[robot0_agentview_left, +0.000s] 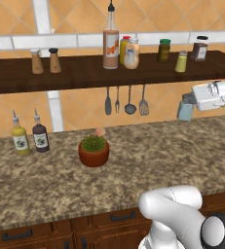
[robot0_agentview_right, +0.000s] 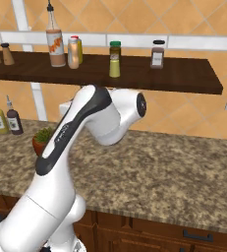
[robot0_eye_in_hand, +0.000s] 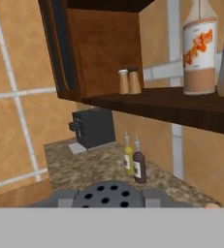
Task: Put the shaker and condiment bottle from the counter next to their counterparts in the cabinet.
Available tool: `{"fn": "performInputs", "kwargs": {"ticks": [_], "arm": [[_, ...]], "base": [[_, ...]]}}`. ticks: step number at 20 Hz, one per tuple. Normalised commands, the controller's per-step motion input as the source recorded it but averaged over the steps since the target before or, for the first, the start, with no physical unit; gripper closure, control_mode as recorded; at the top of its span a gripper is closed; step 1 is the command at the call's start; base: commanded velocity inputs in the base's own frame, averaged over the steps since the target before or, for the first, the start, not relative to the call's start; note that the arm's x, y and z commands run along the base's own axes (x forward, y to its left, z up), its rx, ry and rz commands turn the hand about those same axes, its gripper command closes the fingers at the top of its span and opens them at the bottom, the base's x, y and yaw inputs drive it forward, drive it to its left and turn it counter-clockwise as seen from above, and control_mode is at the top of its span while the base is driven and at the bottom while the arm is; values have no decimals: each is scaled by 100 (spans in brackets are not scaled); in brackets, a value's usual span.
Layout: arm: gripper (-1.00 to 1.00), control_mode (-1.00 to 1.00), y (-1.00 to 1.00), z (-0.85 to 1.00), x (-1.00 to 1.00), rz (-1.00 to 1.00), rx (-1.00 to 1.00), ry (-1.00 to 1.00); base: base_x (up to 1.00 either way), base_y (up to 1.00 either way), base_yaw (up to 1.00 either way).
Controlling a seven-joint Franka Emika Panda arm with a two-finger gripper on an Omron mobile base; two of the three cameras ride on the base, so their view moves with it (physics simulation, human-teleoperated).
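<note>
Speckled granite counter [robot0_agentview_left: 148,165] beneath a dark wooden cabinet [robot0_agentview_left: 80,73]. Gripper [robot0_agentview_left: 188,106] clamped on the pale blue-grey shaker [robot0_agentview_left: 185,110], held above the counter, just under the shelf's right end. Condiment bottle [robot0_agentview_left: 131,54] stands on the shelf beside the tall orange-labelled bottle [robot0_agentview_left: 111,44]; yellow-green shaker [robot0_agentview_left: 181,62] stands farther right.

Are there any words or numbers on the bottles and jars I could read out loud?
No words or numbers can be read anywhere.
Tall bottle: orange picture label, no letters clear.
Dark brown jar: pale label, too blurred.
Green-lidded jar: too blurred.
Yellow counter bottle and dark counter bottle: small labels, too small.
Shaker held in the claw: plain, no label.
</note>
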Motion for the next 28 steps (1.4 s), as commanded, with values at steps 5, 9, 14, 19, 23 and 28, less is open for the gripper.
{"fn": "performInputs", "kwargs": {"ticks": [5, 9, 14, 19, 23, 28], "arm": [[100, -100, -32, 56, 0, -3, 0, -11], [100, -100, -32, 45, 1, -2, 0, -7], [100, -100, -25, 44, 14, -1, 0, -3], [100, -100, -21, 31, 33, 0, 0, 0], [100, -100, -21, 11, 42, 0, 0, 0], [100, -100, -37, 6, 41, 0, 0, 0]], "base": [[0, 0, 0], [0, 0, 0], [0, 0, 0], [0, 0, 0], [0, 0, 0], [0, 0, 0]]}}
